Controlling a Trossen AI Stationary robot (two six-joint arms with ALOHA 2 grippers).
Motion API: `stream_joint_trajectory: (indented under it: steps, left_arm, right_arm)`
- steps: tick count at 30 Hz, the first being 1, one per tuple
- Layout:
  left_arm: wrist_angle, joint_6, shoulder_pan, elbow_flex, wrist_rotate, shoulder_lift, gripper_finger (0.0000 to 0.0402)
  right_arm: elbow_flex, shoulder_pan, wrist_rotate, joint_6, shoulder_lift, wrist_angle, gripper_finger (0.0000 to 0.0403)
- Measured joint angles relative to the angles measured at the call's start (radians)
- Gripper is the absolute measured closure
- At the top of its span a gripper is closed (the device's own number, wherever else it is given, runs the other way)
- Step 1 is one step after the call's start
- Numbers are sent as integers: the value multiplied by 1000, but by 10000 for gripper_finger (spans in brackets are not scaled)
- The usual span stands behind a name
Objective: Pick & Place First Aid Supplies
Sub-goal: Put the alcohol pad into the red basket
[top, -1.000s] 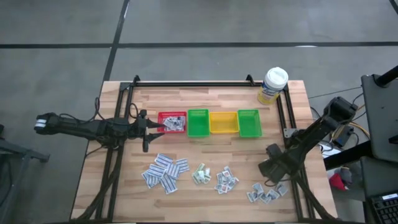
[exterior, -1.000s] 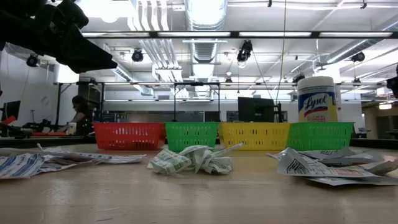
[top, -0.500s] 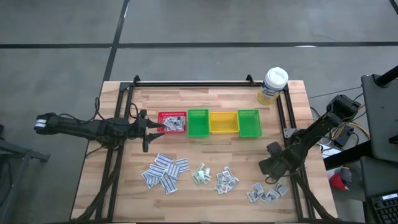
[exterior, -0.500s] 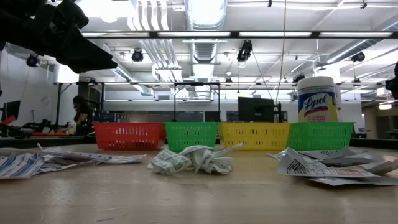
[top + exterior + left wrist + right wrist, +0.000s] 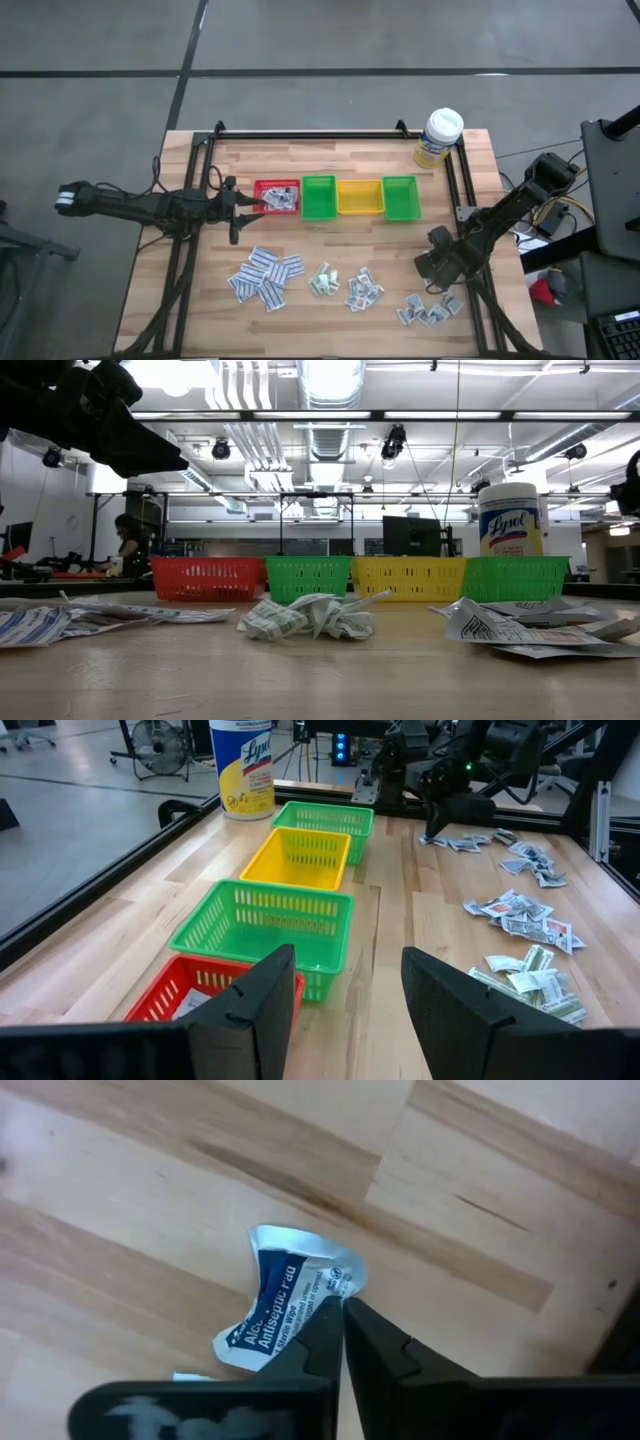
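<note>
1. At the left of the high view I see my left gripper (image 5: 240,208) just beside the red bin (image 5: 277,196), jaws standing apart with nothing between them; white packets already lie in that bin.
2. Right of the red bin runs a touching row: a green bin (image 5: 319,197), a yellow bin (image 5: 359,196) and a second green bin (image 5: 400,197).
3. In the lower middle of the high view the first aid supplies (image 5: 266,277) lie in four loose heaps on the surface (image 5: 340,320), from lower left to lower right.
4. In the upper right of the low view a white-capped tub (image 5: 510,518) reads "Lysol" in white script on a blue part of the label; its smaller print is too small for me to read.
5. At the lower right of the high view my right gripper (image 5: 432,270) is down by the rightmost heap. In its wrist view the jaws are together, pinching the edge of a crumpled white packet (image 5: 288,1306) with blue print; I make out "Alco…" and "Antiseptic", the rest is creased.
6. The surface is pale wood planks framed by black rails.
7. Across the low view, the room shows white ducts, ceiling lamps, a dark monitor (image 5: 411,536), and a person (image 5: 128,542) seated far left.
</note>
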State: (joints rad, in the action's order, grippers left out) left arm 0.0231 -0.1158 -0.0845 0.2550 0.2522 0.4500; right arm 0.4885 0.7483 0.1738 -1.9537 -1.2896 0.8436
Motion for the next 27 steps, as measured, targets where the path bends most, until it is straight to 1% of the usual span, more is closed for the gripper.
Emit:
stream_joint_trajectory:
  steps: [5, 8, 17, 19, 23, 27]
  left_arm:
    - [0, 0, 0, 0, 0, 0, 223]
    - [0, 0, 0, 0, 0, 0, 223]
    - [0, 0, 0, 0, 0, 0, 223]
    - [0, -9, 0, 0, 0, 0, 223]
    - [-2, -24, 0, 0, 0, 2, 223]
    - [-31, -64, 0, 0, -3, 31, 223]
  right_arm:
    - [0, 0, 4, 25, 0, 6, 394]
    - [0, 0, 26, 42, 0, 9, 394]
    - [47, -2, 178, 129, 3, 10, 395]
    - [60, -1, 224, 143, 6, 9, 395]
    - [81, -2, 345, 230, 9, -51, 395]
    - [91, -2, 509, 340, 10, -172, 395]
